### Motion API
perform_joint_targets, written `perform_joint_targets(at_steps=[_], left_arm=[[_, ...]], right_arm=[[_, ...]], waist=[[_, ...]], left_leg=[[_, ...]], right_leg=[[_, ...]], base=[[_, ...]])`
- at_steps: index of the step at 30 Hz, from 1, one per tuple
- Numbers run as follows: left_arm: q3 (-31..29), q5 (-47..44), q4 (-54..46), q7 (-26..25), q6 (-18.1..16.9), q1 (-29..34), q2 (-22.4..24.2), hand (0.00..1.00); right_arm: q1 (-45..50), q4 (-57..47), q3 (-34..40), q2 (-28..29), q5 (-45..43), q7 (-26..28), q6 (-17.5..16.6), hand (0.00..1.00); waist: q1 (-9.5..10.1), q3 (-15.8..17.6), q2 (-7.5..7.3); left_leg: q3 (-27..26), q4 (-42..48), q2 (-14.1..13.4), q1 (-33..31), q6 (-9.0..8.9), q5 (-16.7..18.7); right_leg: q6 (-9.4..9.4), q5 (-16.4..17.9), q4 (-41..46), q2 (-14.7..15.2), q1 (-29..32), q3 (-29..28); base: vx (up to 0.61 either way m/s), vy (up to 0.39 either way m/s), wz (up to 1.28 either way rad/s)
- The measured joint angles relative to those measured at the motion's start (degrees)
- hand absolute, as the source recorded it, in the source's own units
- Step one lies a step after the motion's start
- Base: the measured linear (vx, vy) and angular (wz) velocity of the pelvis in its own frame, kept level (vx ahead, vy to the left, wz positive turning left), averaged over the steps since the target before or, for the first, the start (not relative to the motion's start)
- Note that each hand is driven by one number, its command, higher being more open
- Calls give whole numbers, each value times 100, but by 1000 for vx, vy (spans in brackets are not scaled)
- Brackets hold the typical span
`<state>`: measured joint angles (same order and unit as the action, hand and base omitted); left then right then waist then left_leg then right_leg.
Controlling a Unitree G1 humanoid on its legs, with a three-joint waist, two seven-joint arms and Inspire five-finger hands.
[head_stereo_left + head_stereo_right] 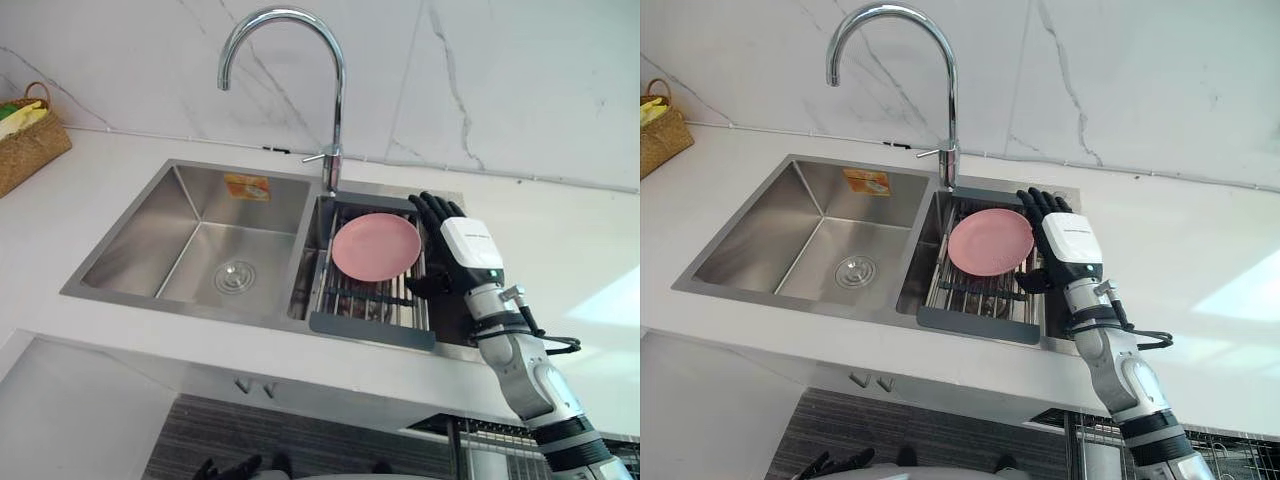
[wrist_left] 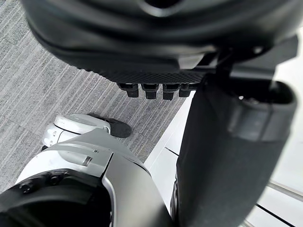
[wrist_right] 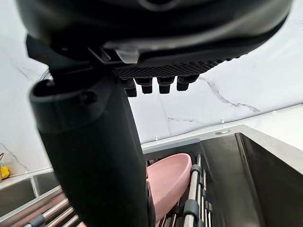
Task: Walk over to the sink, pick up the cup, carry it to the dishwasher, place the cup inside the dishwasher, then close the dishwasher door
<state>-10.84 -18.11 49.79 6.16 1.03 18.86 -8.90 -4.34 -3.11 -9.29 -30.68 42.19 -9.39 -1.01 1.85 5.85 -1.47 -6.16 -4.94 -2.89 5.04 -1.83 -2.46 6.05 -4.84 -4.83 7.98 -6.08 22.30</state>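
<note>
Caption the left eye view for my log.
Right hand, open, beside the pink dish on the drain rack in the sink.

KITCHEN, seen from my head camera: a steel double sink [image 1: 140, 235] set in a white counter [image 1: 560, 230], a tall curved tap [image 1: 338, 100], a pink plate [image 1: 376, 246] on a draining rack [image 1: 365, 300], a veined marble wall [image 1: 500, 80], and a wicker basket [image 1: 30, 150].
</note>
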Motion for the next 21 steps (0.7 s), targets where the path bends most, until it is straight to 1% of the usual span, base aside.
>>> perform_joint_targets(at_steps=[6, 10, 12, 15, 17, 21], left_arm=[[1, -28, 1, 0, 51, -1, 0, 100], [7, -101, 1, 0, 70, -2, 0, 100], [10, -112, 1, 0, 72, -4, 0, 100], [15, -112, 2, -1, 111, -16, 0, 100], [16, -112, 2, -1, 122, -28, -1, 100], [16, -112, 3, 0, 139, -32, -4, 100]], right_arm=[[14, -8, -74, 139, 3, 141, -37, 100], [12, 27, -336, 163, 87, 138, -33, 100], [4, 122, -436, 170, 287, 114, -32, 100], [-116, 533, -648, 194, 581, 10, -9, 100], [-274, 936, -820, 247, 930, -87, 56, 100], [-482, 1240, -1031, 293, 1450, -269, 156, 100]], waist=[[0, -4, -7], [8, -6, -9], [21, -8, -13], [34, -16, -25], [42, -17, -27], [51, -18, -29]], left_leg=[[52, 0, 8, -6, 1, -3], [73, -1, 10, -6, 0, -8], [82, -2, 12, -7, 0, -12], [98, -6, 19, -15, 3, -26], [128, -27, 23, -32, 1, -38], [169, -29, 22, -50, -3, -49]], right_leg=[[0, 0, 0, 6, -16, 42], [0, 0, 0, 7, -28, 69], [0, 0, 0, 8, -33, 80], [1, 1, -1, 8, -45, 115], [1, 1, -1, 8, -45, 142], [0, 1, -2, 8, -50, 180]], base=[[-3, 0, 3], [0, 0, 2], [-3, 0, 2], [-18, 0, 6], [-25, -2, 6], [-14, -2, 5]])
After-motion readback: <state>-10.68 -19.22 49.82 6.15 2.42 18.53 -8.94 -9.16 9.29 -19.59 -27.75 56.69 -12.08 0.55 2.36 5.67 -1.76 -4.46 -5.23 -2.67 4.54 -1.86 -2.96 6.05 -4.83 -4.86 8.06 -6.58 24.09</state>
